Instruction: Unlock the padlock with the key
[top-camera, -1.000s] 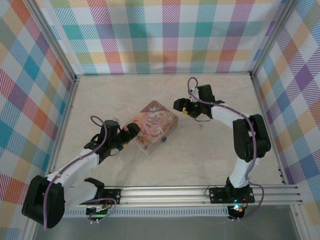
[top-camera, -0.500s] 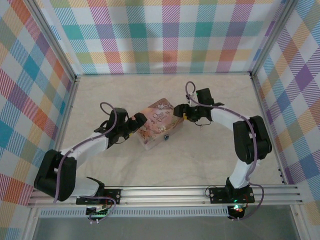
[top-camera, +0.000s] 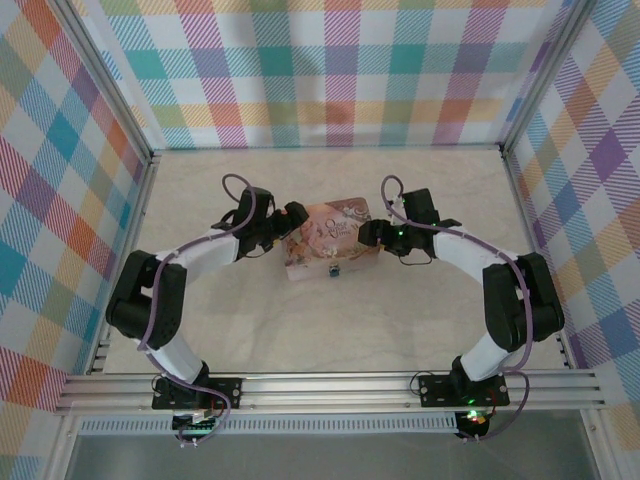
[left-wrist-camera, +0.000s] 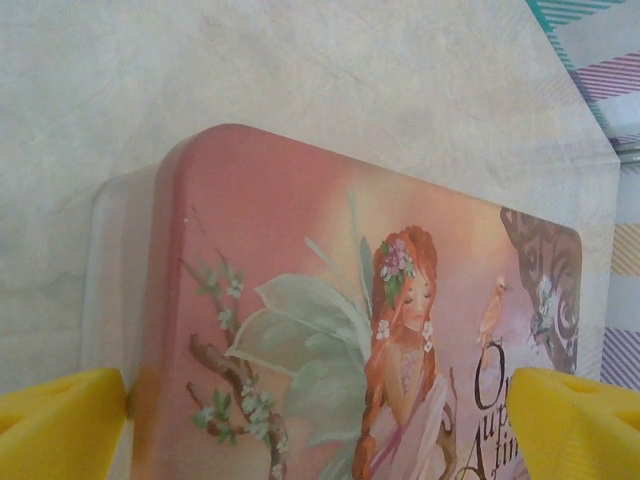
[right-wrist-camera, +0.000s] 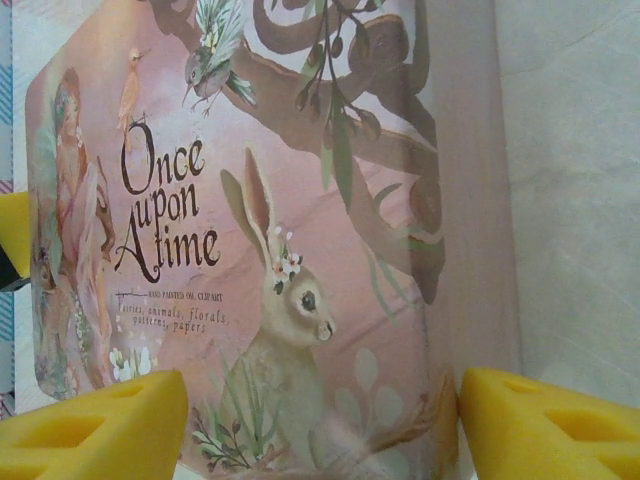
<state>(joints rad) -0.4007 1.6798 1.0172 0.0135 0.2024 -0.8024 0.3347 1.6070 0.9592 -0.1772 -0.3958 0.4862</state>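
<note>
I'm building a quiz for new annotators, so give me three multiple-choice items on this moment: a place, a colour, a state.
1. In the top view, where does the pink tin lie?
A) between the left gripper and the right gripper
B) against the back wall
C) beside the right arm's base

2. What colour are the right gripper's fingers?
A) black
B) yellow
C) blue

3. How do the left gripper's jaws stand?
A) shut tight
B) shut on a cloth
C) wide apart

1 A: a gripper sits at each end of it.
2 B: yellow blocks fill the right wrist view's lower corners.
3 C: its fingers sit at opposite edges, the tin between.
</note>
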